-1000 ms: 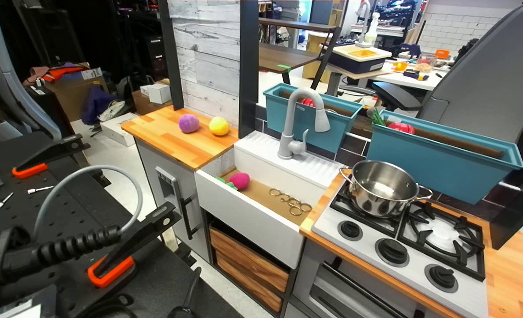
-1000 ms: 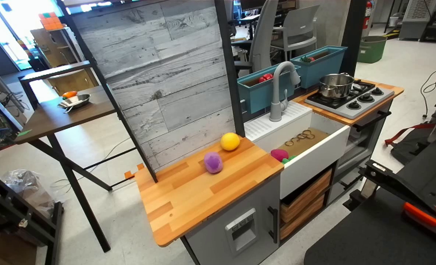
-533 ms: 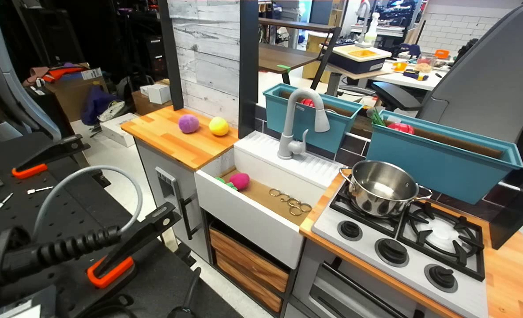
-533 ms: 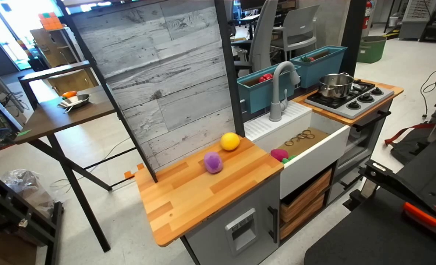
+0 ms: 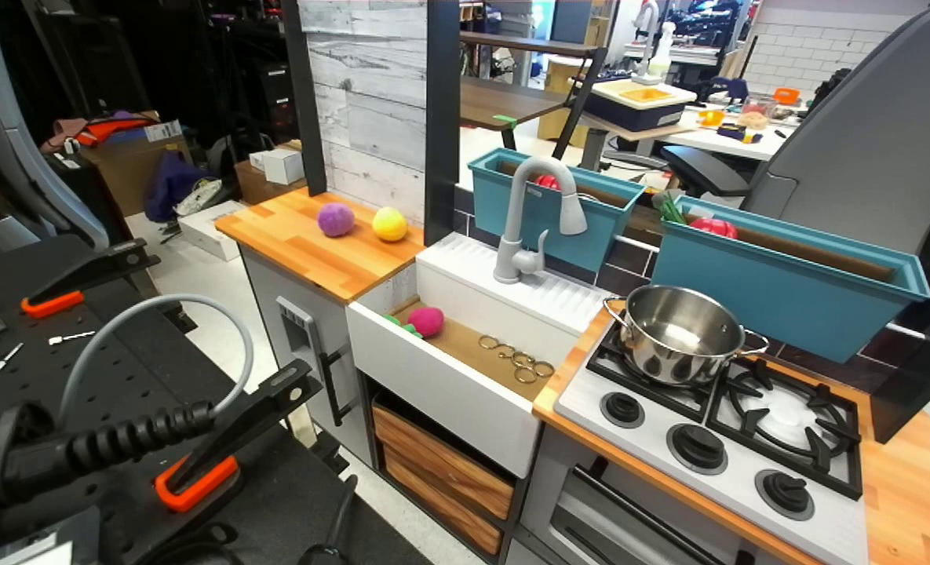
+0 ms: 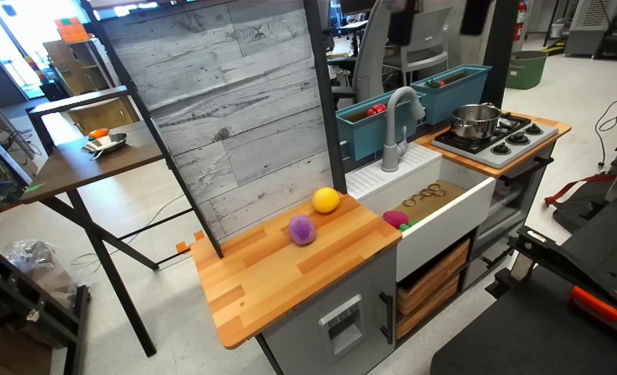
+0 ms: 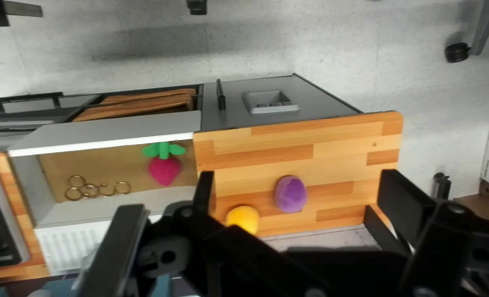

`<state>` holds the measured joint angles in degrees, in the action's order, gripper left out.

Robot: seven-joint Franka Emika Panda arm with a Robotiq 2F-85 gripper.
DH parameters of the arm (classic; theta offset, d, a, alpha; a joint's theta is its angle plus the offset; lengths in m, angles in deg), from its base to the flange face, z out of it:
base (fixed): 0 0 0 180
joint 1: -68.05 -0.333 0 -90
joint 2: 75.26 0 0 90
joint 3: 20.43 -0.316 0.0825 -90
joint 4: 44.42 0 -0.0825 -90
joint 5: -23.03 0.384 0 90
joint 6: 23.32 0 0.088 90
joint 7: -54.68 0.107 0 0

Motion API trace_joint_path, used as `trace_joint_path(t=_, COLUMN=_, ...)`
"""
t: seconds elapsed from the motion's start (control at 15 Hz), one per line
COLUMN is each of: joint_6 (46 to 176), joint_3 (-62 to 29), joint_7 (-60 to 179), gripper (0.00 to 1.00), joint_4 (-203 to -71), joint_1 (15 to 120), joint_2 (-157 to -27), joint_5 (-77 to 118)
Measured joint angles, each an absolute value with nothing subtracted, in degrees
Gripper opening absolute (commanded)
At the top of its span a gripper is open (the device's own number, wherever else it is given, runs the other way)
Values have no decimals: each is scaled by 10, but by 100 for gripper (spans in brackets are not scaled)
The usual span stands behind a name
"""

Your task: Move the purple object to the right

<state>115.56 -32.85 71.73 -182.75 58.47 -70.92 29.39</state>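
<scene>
The purple object (image 5: 336,220), a small fuzzy ball-like piece, rests on the wooden counter (image 5: 292,235) left of the sink. It also shows in an exterior view (image 6: 302,230) and the wrist view (image 7: 291,194). A yellow ball (image 6: 325,200) sits close beside it, near the plank wall; in the wrist view it is partly covered by the gripper linkage. My gripper (image 7: 298,175) is wide open and empty. In the wrist view the purple object shows between its fingers, but it is below and apart from them. Its blurred fingertips hang at the top edge of an exterior view (image 6: 402,32).
The white sink (image 5: 441,400) holds a pink-red toy with green leaves (image 7: 164,168) and several gold rings (image 7: 88,189). A grey faucet (image 6: 391,130) stands behind it. A steel pot (image 5: 680,333) is on the stove. The plank wall (image 6: 235,104) rises behind the counter.
My gripper's fingertips have come into view at the top of an exterior view, moving down into the picture. The purple object and the other things have not moved.
</scene>
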Motion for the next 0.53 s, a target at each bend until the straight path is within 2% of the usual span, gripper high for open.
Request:
trace_joint_path(t=0.27, joint_6=1182, joint_3=-341, joint_7=726, gripper=100, joint_4=-1742, joint_1=558, joint_2=-843, joint_5=279)
trace_joint_path(t=0.53, joint_6=1177, joint_3=-312, joint_7=728, gripper=100, joint_4=-1647, joint_1=556, joint_2=-949, joint_5=241)
